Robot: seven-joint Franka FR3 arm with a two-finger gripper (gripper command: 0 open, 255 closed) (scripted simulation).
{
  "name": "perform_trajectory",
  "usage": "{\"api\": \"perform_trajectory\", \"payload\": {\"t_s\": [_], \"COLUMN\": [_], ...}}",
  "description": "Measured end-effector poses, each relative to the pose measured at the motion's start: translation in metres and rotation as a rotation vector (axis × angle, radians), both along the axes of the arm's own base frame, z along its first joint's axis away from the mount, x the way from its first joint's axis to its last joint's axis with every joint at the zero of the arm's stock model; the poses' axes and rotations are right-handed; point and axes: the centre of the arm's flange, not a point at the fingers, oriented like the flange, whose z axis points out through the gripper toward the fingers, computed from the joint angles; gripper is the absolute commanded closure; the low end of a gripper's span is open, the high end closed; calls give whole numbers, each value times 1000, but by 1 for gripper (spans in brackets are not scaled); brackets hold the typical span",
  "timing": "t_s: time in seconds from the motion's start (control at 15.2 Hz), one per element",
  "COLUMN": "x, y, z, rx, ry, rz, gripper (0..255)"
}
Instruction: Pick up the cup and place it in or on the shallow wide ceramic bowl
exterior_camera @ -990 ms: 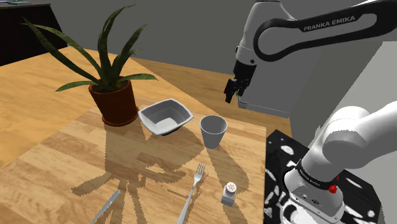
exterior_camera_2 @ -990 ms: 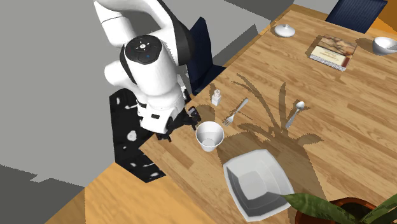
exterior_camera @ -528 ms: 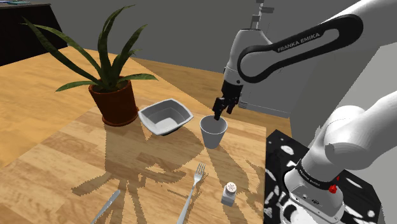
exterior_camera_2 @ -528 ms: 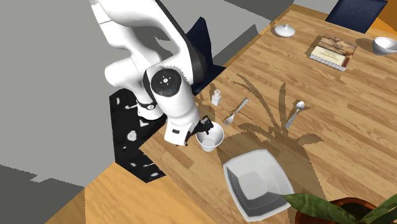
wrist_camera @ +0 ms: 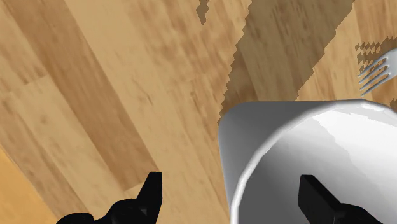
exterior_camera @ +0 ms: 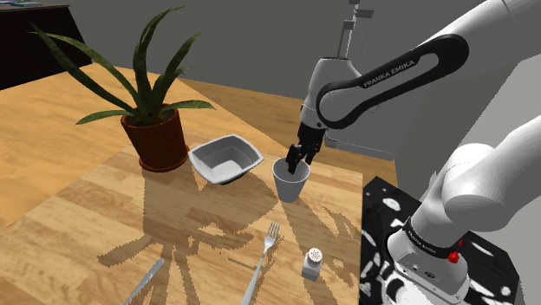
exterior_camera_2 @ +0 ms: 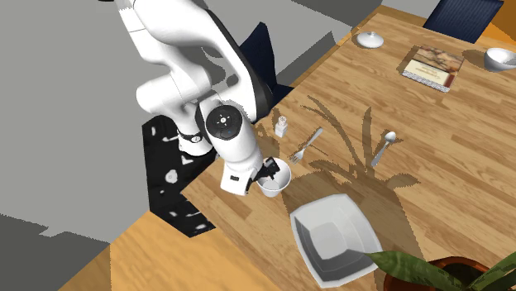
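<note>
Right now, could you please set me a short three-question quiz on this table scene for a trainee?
1. True or false: the gripper is shut on the cup.
2. Which stands nearest the fork? A shaker; B plant; C book.
3. Fill in: the cup stands ___ the bowl (inside or beside).
Key: 1 false, its fingers stand apart astride the cup's wall; 2 A; 3 beside.

Wooden table (exterior_camera: 69, 217), carrying: potted plant (exterior_camera: 158, 140); bowl (exterior_camera: 225, 160) beside it; cup (exterior_camera: 290, 186), upright; fork (exterior_camera: 262, 260); shaker (exterior_camera: 311, 263); spoon (exterior_camera_2: 382, 149); book (exterior_camera_2: 433, 66); lidded dish (exterior_camera_2: 369, 39); small round bowl (exterior_camera_2: 499, 58).
</note>
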Motion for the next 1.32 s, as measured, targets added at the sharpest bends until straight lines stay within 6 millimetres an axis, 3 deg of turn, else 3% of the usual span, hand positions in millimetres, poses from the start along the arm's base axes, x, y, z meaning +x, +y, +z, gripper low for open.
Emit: {"api": "perform_trajectory", "payload": {"t_s": [0.4,0.46,1.12,1.32], "x": [1,1,1,1], "y": [1,1,1,0], "z": [-2,-2,-2,8], "rx": [0,0,0,0], "ry": [0,0,-1,-1], "rz": [0,0,0,0], "gripper": [0,255,255,255]}}
